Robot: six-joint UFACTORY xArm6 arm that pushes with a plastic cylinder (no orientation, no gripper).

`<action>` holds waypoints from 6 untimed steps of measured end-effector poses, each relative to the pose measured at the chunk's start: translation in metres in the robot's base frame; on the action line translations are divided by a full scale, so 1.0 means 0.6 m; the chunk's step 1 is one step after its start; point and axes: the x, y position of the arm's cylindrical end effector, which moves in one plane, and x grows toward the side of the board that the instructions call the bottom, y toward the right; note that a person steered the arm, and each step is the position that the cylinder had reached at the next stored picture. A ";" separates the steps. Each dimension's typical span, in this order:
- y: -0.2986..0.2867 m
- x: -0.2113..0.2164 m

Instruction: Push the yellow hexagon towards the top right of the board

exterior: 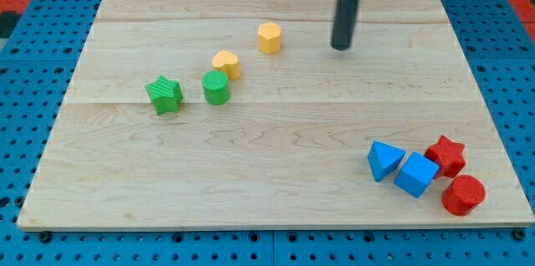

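Observation:
The yellow hexagon [269, 38] sits on the wooden board [276, 132] in the upper middle. My tip [341, 48] is on the board to the hexagon's right, about a block's width or two away, not touching it. A second yellow block [226, 64], rounded on top, lies below and left of the hexagon.
A green cylinder [216, 88] and a green star [164, 94] lie left of centre. At the view's bottom right are a blue triangle [384, 161], a blue cube [415, 174], a red star [445, 156] and a red cylinder [462, 195].

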 end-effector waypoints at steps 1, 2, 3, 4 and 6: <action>-0.082 0.026; -0.183 0.042; -0.214 -0.023; -0.278 -0.060; -0.281 -0.123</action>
